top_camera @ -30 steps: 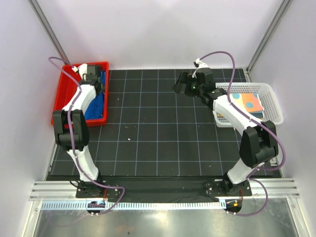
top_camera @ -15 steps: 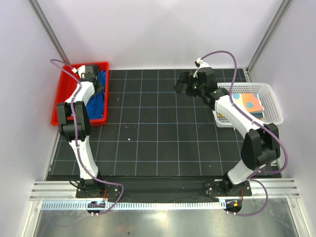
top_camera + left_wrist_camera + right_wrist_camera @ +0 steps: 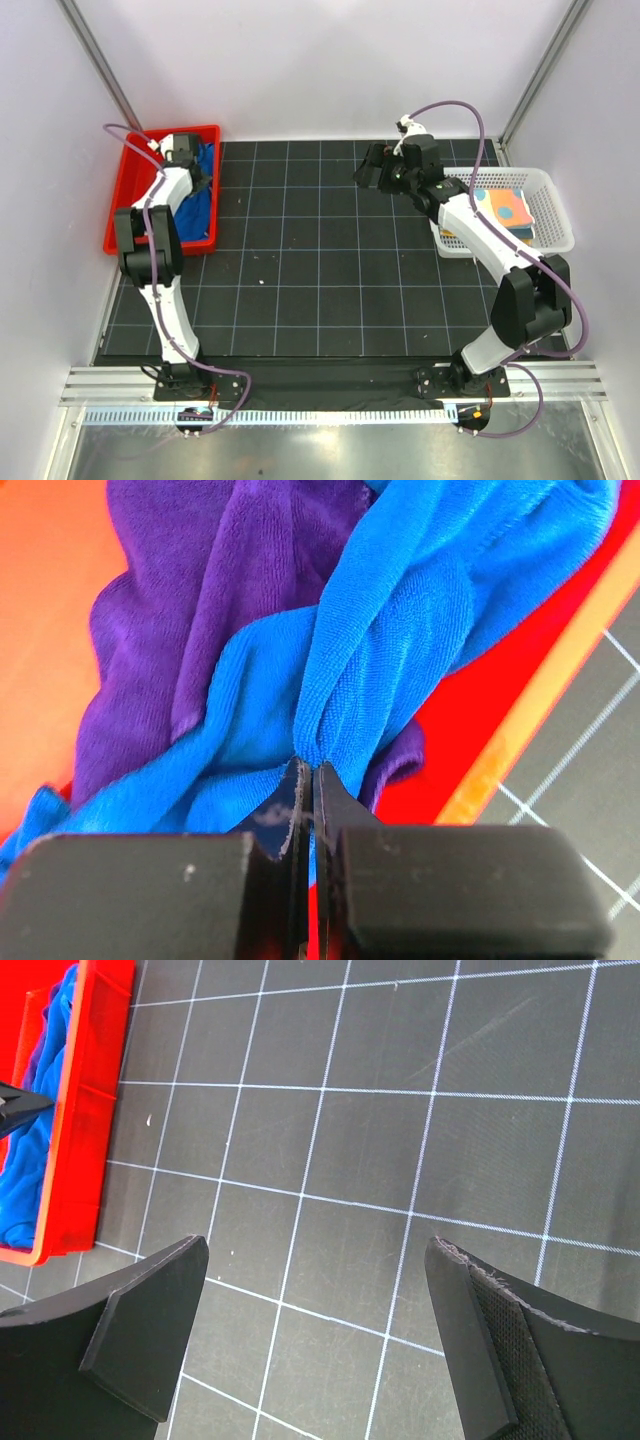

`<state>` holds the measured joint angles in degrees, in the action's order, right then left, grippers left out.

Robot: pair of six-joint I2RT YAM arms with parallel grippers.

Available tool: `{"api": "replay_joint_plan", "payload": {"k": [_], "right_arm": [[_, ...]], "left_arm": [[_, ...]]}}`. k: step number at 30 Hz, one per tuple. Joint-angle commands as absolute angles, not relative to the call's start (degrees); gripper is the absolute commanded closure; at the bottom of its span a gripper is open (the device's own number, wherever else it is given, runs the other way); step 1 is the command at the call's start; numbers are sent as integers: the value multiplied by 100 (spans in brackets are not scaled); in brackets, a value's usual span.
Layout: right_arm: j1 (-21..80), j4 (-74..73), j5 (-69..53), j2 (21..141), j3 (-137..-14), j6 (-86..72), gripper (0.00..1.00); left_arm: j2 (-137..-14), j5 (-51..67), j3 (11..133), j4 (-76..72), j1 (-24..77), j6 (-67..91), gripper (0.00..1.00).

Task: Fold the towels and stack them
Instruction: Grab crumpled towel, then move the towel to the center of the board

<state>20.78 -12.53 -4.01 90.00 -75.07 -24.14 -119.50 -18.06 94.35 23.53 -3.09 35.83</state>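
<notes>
A royal blue towel point(image 3: 400, 620) lies crumpled over a deep purple towel point(image 3: 200, 600) inside the red tray point(image 3: 480, 730). My left gripper point(image 3: 305, 772) is shut on a bunched fold of the blue towel. In the top view the left gripper point(image 3: 190, 162) sits low at the tray's far end, over the blue towel point(image 3: 200, 208). The patterned yellow-orange towel point(image 3: 502, 208) lies in the white basket point(image 3: 548, 238). My right gripper point(image 3: 315, 1250) hangs open over the bare mat with nothing between its fingers; in the top view the right gripper point(image 3: 368, 170) is at the far middle.
The red tray point(image 3: 122, 195) stands at the far left of the black gridded mat point(image 3: 320, 260), the white mesh basket at the far right. The right wrist view shows the red tray point(image 3: 100, 1080) and the blue towel point(image 3: 45, 1140) at its upper left.
My left gripper has closed on the blue towel in the tray. The left arm's elbow swung in slightly. The right arm has barely shifted.
</notes>
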Motion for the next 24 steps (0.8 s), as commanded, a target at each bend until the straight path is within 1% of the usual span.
{"api": "replay_joint_plan", "payload": {"k": [1,9,14,15,20,23,24], "right_arm": [[2074,-1213,-536,8692,-7778,-2373,3],[2083,-1143,-650,8692,-7752,-2417,3],[2127,-1143,-677,8736,-7787,-2400,3],[2136,-1151,-677,8736,-7796,-2399,3],[2162,-1108,-615,8745,-7770,-2399,3],[2171,-1099,-502,8763,-7752,-2426,3],[2171,-1107,-466,8771,-7752,-2426,3]], "left_arm": [[-11119,-1802,9151,1847,-308,3639,100],[-9662,-1924,7912,723,-150,3770,100],[-8983,-2021,7164,273,-53,3876,100],[-8904,-1978,7093,229,173,3893,100],[-8298,-2162,6707,88,702,3832,100],[-7938,-2390,6460,105,1325,3876,100],[-7893,-2469,6425,166,1710,3885,100]]}}
